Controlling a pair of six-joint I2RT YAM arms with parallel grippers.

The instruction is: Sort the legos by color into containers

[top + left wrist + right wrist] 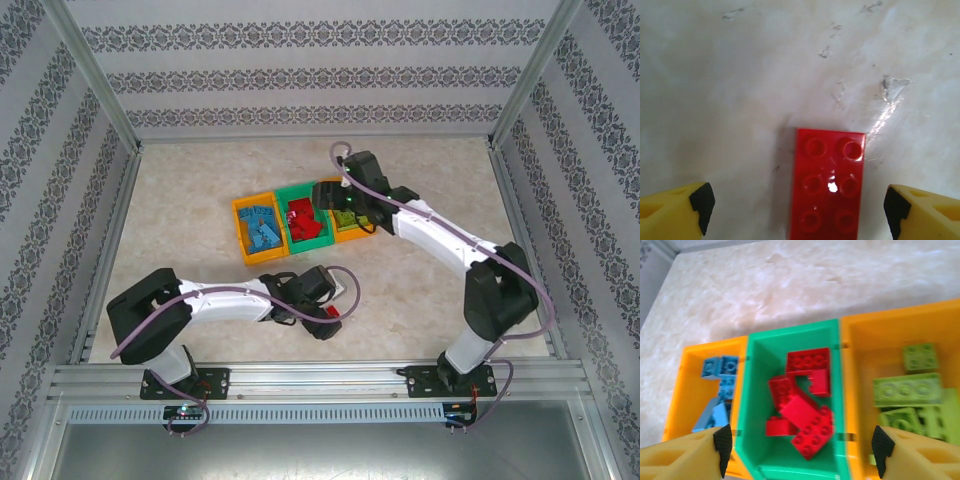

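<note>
Red brick [827, 185] lies flat on the table [740, 75], studs up, near side. The left gripper [799, 207] straddles it, jaws wide, not touching. Farther back: blue bricks [720, 367] in left orange bin [687, 390], red bricks [802, 400] in green bin [755, 370], lime bricks [907, 390] in right orange bin [860, 365]. Right gripper [802, 449] hangs over them, released and empty.

Beige marble-look tabletop [190, 210], scuffed w/ pale scratch marks [890, 87]. Grey floral-patterned wall panels [320, 85] on 3 sides; aluminium frame rail [320, 378] along near edge.
</note>
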